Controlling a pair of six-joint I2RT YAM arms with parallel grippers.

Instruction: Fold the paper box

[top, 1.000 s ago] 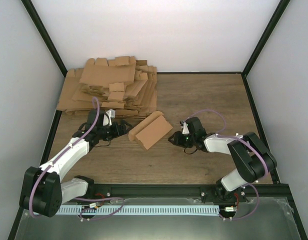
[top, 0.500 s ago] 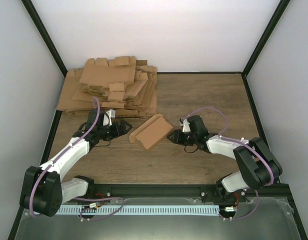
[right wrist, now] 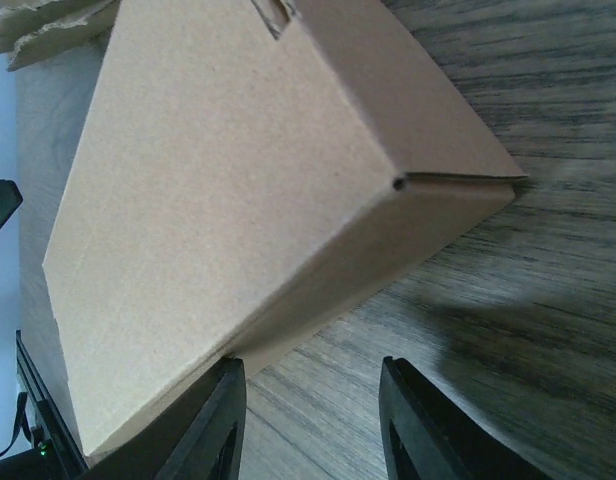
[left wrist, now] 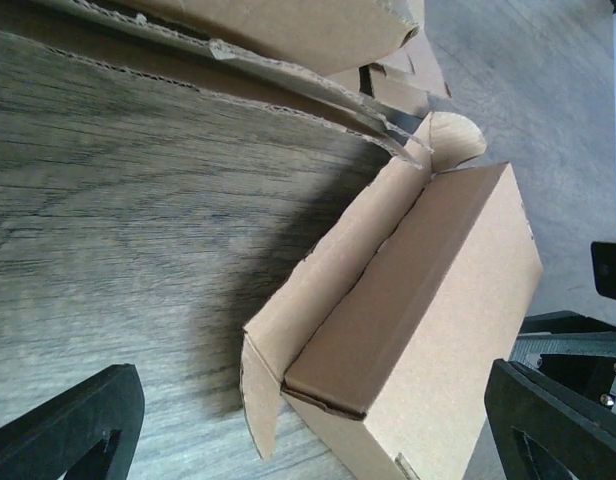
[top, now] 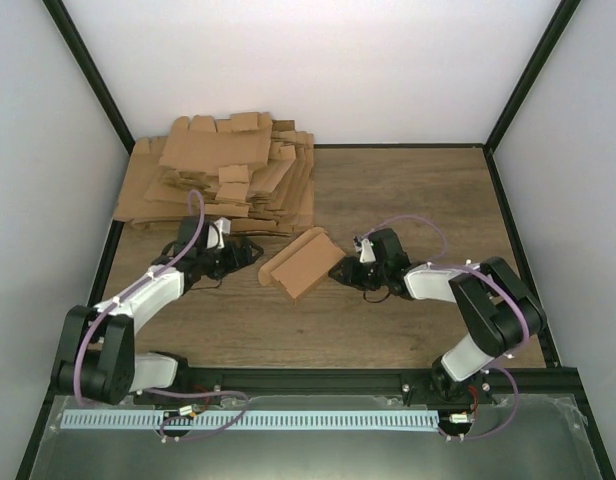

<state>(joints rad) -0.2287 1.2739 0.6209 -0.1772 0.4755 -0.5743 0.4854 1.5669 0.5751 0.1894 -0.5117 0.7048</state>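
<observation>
Left tool [top: 251, 252]: released, jaws spread wide, low over the desk [top: 408, 190], facing the left long side of the paper box [top: 301, 262].
Left tool's fingers [left wrist: 78, 425]: one at each lower corner of the left wrist view; the box lies ahead of them, not clamped.
Right tool [top: 340, 271]: jaws parted partway with nothing held; bare desk shows in the gap.
Right tool's fingers [right wrist: 213, 425]: just beside the box's lower right corner; I cannot tell whether they touch it.
Paper box: mid-desk between the two tools, lying diagonally and partly folded.
Box lid: one long panel stands up along the left side, with the top closed.
Box flaps: a rounded tuck flap [left wrist: 455, 137] sticks out at the far end, and a small end flap [left wrist: 258, 405] hangs loose at the near end.
Pile of flat blanks [top: 223, 175]: back-left corner of the desk, its front edge near the box's far end.
</observation>
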